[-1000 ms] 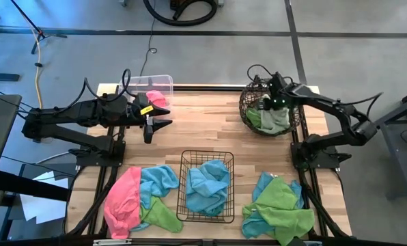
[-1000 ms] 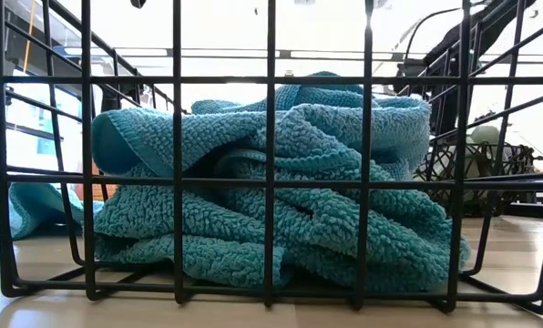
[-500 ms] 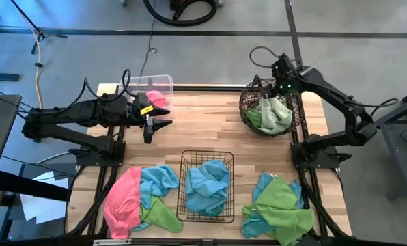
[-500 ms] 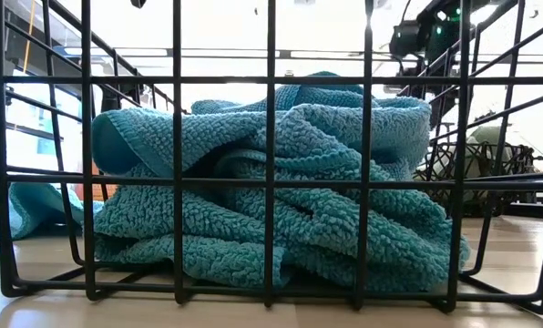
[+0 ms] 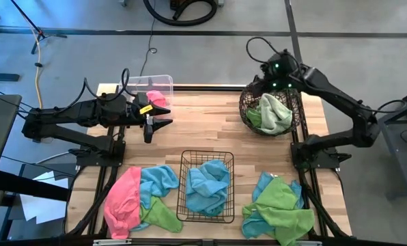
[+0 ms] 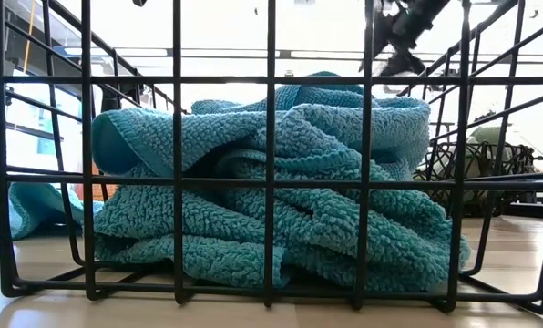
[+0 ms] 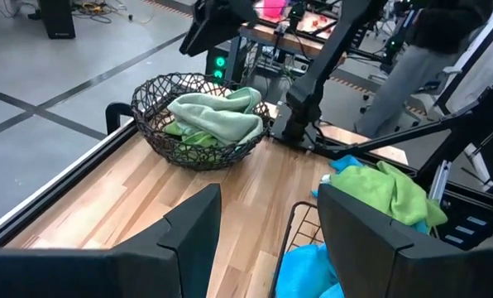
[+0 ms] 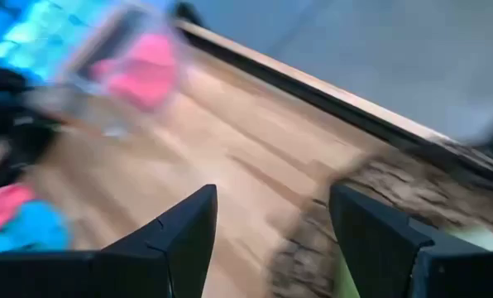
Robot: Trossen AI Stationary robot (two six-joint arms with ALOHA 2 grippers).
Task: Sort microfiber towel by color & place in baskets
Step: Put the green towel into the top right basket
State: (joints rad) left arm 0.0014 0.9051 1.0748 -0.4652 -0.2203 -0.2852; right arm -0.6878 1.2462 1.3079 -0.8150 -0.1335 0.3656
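My right gripper point(image 5: 260, 83) hangs open above the far left rim of the round dark wire basket point(image 5: 248, 102) and holds nothing point(image 8: 271, 240). Light green towels point(image 5: 272, 113) lie heaped in that basket. A pink towel point(image 5: 156, 98) sits in the clear tub point(image 5: 164, 80). A blue towel point(image 5: 207, 186) fills the black wire-grid basket point(image 5: 184, 158). My left gripper point(image 5: 159, 125) waits open beside the tub, level over the table point(image 7: 267, 240).
Near the front left lie loose pink point(image 5: 123, 201), blue point(image 5: 159, 181) and green point(image 5: 161, 215) towels. At the front right sits a heap of green point(image 5: 289, 208) and blue point(image 5: 265, 183) towels. Bare wood point(image 5: 203, 119) lies between the arms.
My right gripper has risen out of the round basket, moved toward the table's far edge and tipped up and rolled. The green towel stays heaped in the basket, clear of the fingers.
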